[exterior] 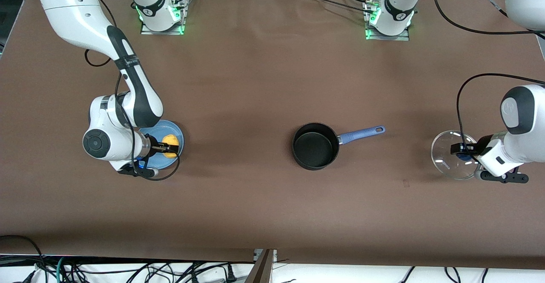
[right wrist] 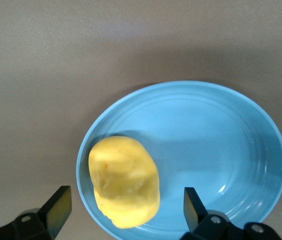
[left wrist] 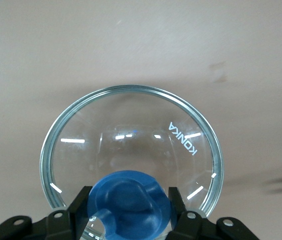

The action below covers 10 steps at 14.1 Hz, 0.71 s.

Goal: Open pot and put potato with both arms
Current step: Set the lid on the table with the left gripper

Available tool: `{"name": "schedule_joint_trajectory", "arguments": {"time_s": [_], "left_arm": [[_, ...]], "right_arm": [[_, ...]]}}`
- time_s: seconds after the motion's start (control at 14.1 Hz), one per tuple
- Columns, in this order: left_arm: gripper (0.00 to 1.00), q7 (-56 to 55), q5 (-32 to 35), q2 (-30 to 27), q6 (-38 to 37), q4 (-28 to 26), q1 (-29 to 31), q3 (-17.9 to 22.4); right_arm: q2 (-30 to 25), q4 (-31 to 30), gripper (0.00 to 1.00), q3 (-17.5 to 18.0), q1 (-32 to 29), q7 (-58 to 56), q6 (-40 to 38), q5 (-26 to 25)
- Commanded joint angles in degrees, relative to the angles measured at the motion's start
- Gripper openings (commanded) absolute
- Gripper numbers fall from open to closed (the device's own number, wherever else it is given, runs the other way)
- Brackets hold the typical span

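The black pot stands uncovered and empty mid-table, its blue handle pointing toward the left arm's end. My left gripper is shut on the blue knob of the glass lid near the left arm's end; I cannot tell whether the lid rests on the table or is held clear of it. The yellow potato lies on a blue plate at the right arm's end. My right gripper is open low over it, a finger on each side of the potato with gaps.
The blue plate holds only the potato. The brown table surface lies bare between plate and pot. The arm bases stand along the table's edge farthest from the front camera. Cables hang along the nearest edge.
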Motion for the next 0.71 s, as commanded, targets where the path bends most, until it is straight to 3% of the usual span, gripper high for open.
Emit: {"name": "schedule_joint_trajectory", "arguments": {"time_s": [0.0, 0.36, 0.64], "left_arm": [[0.56, 2.41, -1.49, 2.36, 1.97, -0.76, 2.14, 0.14], [0.56, 6.52, -1.67, 3.25, 13.04, -7.70, 5.04, 0.14], [0.58, 7.15, -1.67, 3.34, 13.94, -8.59, 5.49, 0.14]], "right_arm": [[-1.29, -2.34, 0.98, 0.17, -0.06, 0.18, 0.72, 0.20], [-0.94, -2.34, 0.95, 0.17, 0.20, 0.53, 1.16, 0.29], [-0.58, -2.34, 0.93, 0.17, 0.38, 0.62, 1.43, 0.29]]}}
